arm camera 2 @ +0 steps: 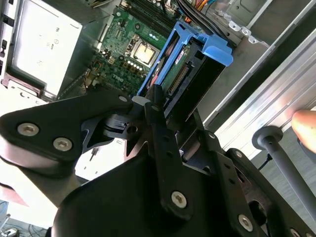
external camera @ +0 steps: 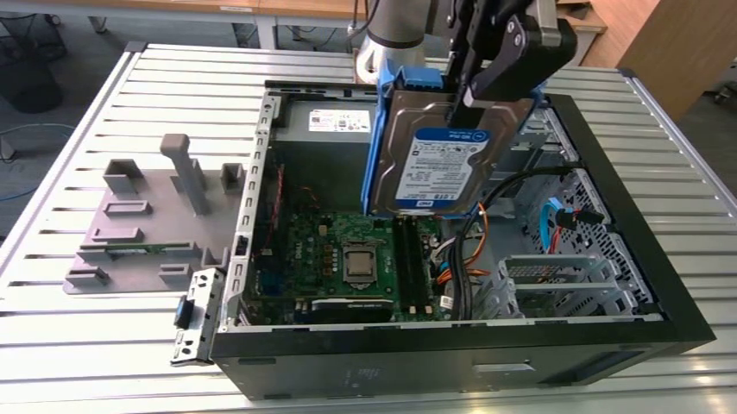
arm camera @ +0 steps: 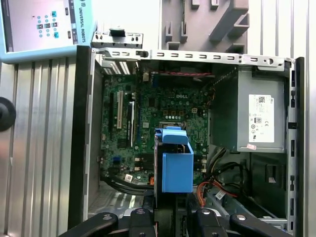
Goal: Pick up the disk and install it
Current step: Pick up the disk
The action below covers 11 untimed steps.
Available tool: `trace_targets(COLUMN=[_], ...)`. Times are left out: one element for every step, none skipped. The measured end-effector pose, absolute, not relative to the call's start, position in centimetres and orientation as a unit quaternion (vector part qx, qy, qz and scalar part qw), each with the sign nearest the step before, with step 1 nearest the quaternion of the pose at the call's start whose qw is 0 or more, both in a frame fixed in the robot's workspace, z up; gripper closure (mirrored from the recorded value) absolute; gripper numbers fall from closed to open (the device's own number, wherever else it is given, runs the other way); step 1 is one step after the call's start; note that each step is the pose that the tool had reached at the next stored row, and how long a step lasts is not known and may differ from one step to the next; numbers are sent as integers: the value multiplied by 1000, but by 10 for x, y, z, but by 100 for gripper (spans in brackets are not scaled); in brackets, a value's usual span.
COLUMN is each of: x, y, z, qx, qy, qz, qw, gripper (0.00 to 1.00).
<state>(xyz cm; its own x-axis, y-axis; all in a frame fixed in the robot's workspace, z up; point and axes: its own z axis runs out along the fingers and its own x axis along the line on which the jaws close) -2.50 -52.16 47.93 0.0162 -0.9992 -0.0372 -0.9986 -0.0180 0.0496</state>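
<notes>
The disk (external camera: 444, 168) hangs on edge, long axis upright, straight below the hand (external camera: 481, 102), whose fingers are closed on its upper end; it is held over the motherboard (external camera: 345, 250) inside the open computer case (external camera: 679, 285) on the table (external camera: 69, 354)

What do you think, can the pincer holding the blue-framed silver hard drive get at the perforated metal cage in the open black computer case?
Probably yes: the case lies open, the pincer holds the hard drive above it, and nothing covers the cage, though cables run close beside.
</notes>
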Motion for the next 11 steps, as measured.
trace_targets(x=[-25,-25,-25,-25,-25,-25,-25,-25,-25,-25,-25], y=[-524,-525,-527,-529,-531,-533,-535,-537,-539,-541,-543], z=[479,479,479,479,479,479,479,479,479,479,479], qx=[713,713,713,713,713,713,713,713,713,713,713], qy=[-701,-701,-701,-701,-701,-701,-701,-701,-701,-701,-701], qz=[-31,-31,-31,-31,-31,-31,-31,-31,-31,-31,-31], qw=[5,5,5,5,5,5,5,5,5,5,5], gripper=[65,65,65,65,65,65,65,65,65,65,65])
